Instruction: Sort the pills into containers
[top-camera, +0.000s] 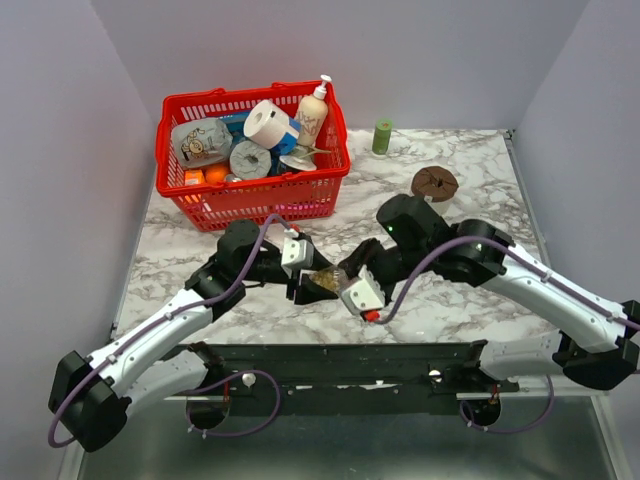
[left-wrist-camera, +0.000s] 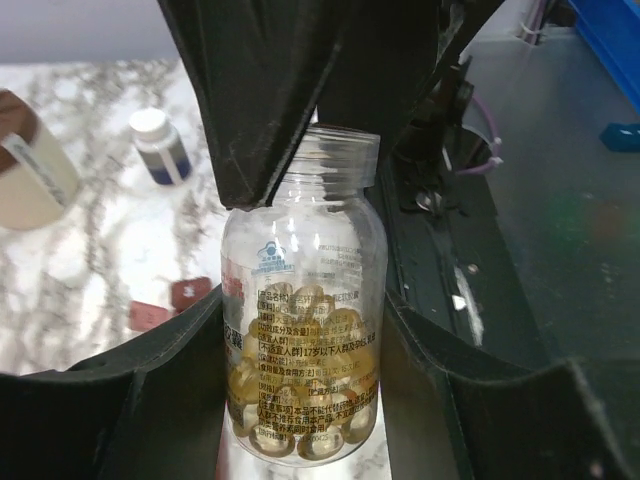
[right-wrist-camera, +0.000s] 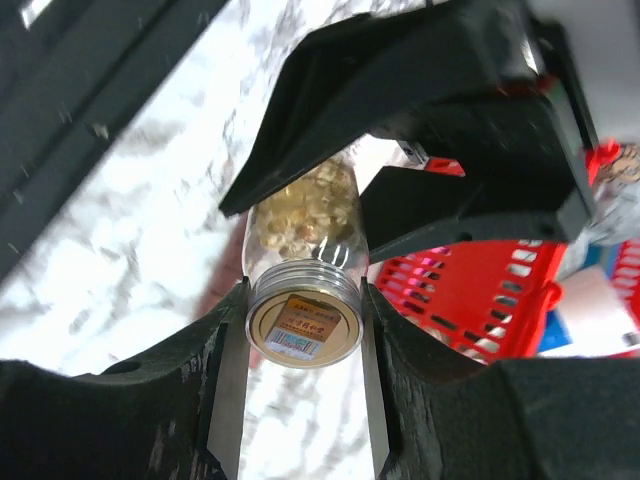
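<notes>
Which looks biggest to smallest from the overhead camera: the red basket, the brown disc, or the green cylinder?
1. red basket, by far the largest.
2. brown disc.
3. green cylinder, smallest. It stands a little farther back, so its true size against the disc is unsure.

Clear bottle (left-wrist-camera: 305, 300) pinched in left claw (left-wrist-camera: 303, 310), amber pills (left-wrist-camera: 300, 405) piled at its base; right claw (left-wrist-camera: 335, 140) grips its neck. White-capped bottle (left-wrist-camera: 160, 145) on desk (left-wrist-camera: 100, 235) up-left of it.
</notes>
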